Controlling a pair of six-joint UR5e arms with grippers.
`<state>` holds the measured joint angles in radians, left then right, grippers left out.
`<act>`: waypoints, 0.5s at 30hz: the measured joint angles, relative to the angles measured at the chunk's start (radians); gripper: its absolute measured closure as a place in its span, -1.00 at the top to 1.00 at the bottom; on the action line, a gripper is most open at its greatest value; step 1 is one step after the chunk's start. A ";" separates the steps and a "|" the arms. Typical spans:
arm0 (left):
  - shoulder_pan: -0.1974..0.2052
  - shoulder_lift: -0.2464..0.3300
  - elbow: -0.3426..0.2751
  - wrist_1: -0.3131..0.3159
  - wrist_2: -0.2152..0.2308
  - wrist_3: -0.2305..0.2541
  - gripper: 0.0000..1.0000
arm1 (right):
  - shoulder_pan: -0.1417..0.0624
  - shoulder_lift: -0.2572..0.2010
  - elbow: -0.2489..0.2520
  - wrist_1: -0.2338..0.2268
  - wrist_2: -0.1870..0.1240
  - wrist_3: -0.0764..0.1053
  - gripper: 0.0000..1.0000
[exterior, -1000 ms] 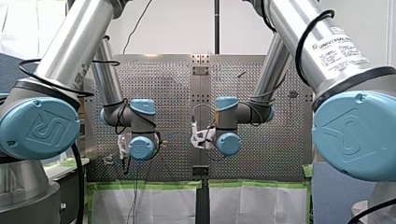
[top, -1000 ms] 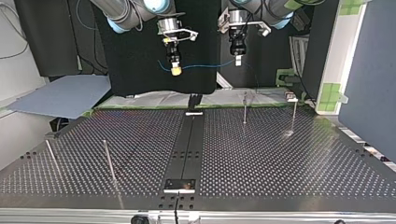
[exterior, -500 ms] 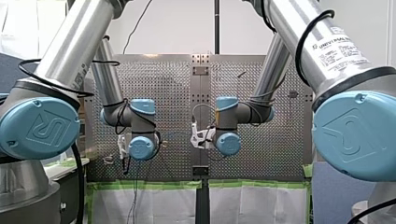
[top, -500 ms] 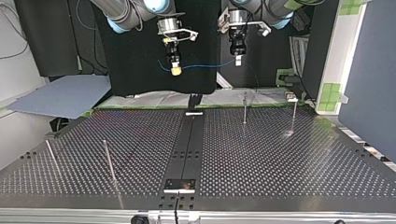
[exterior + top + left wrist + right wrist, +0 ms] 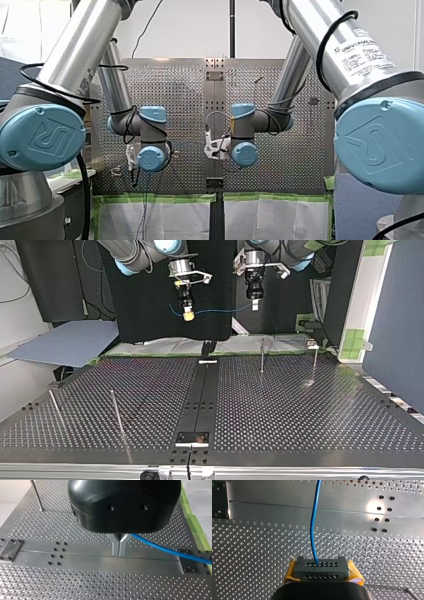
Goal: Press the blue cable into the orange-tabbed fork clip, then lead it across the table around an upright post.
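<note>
My left claw [image 5: 118, 552] has its metal fingers pinched together on the cable [image 5: 162, 548], which runs off sideways from them. My right claw [image 5: 322, 567], yellow-padded, is closed on the same cable, which leads straight ahead from it. The desk [image 5: 75, 585] lies under both claws. A post [image 5: 36, 495] stands upright well beyond the left claw, off to one side.

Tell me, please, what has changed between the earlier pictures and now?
Nothing visibly changed. My left pincer and my right pincer hold the blue cable stretched between them, above the table, as before.
</note>
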<state>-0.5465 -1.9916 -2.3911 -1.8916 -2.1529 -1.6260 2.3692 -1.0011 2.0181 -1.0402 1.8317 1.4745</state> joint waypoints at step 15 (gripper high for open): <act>0.000 0.000 0.000 0.000 0.000 0.000 -1.00 | 0.010 0.058 0.001 0.012 0.001 0.003 -1.00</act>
<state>-0.5465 -1.9916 -2.3911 -1.8916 -2.1529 -1.6260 2.3797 -0.9430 2.0196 -1.0285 1.8332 1.4774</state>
